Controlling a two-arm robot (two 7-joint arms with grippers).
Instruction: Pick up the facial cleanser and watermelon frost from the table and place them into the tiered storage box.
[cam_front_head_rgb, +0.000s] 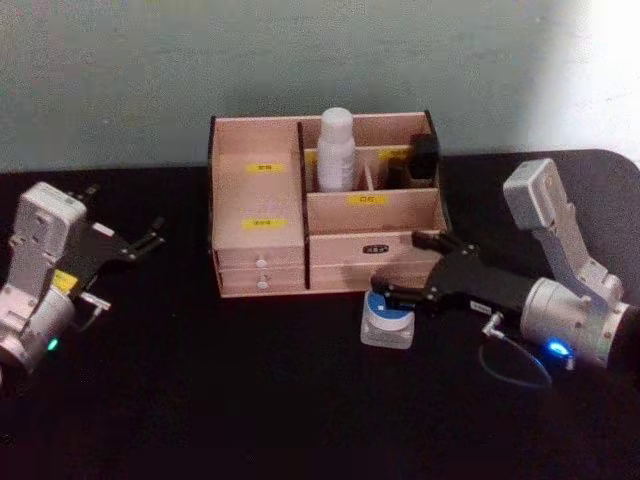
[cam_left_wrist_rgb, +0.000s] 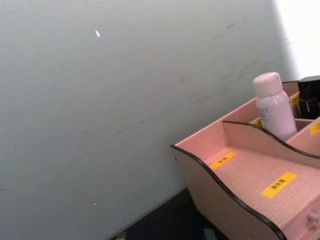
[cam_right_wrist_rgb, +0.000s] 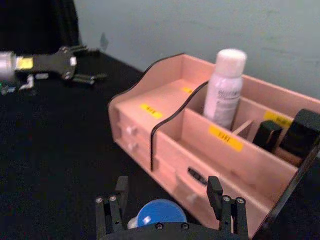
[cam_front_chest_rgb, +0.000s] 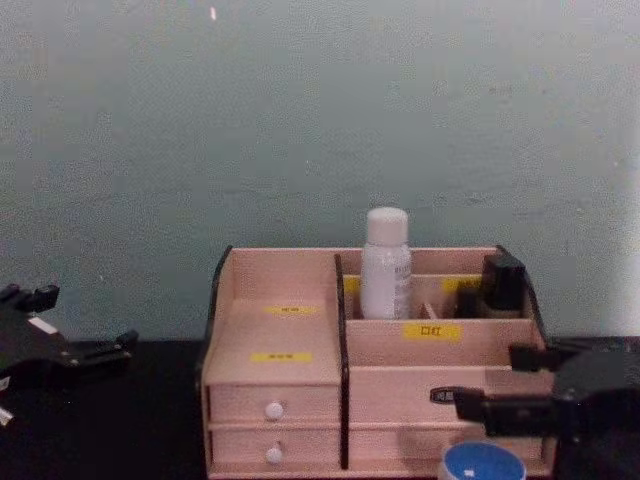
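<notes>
The tiered storage box (cam_front_head_rgb: 262, 255) stands mid-table against the wall. The facial cleanser (cam_front_head_rgb: 336, 150) stands upright in its rear middle compartment, also seen as the white bottle (cam_left_wrist_rgb: 273, 106) (cam_right_wrist_rgb: 226, 89) (cam_front_chest_rgb: 385, 265). The watermelon frost (cam_front_head_rgb: 388, 322) sits on the table just in front of the box's right half. My right gripper (cam_front_head_rgb: 398, 265) hovers open over it, one finger on each side of the blue lid (cam_right_wrist_rgb: 161, 214), not touching it. In the chest view the jar (cam_front_chest_rgb: 483, 463) lies just below the gripper (cam_front_chest_rgb: 488, 378). My left gripper (cam_front_head_rgb: 125, 212) rests open at the far left.
Dark containers (cam_front_head_rgb: 424, 156) fill the box's rear right compartment. Two small drawers with white knobs (cam_front_head_rgb: 262, 272) face me on the left side. The black table (cam_front_head_rgb: 200, 400) is bounded by a grey-green wall (cam_front_chest_rgb: 300, 120) right behind the box.
</notes>
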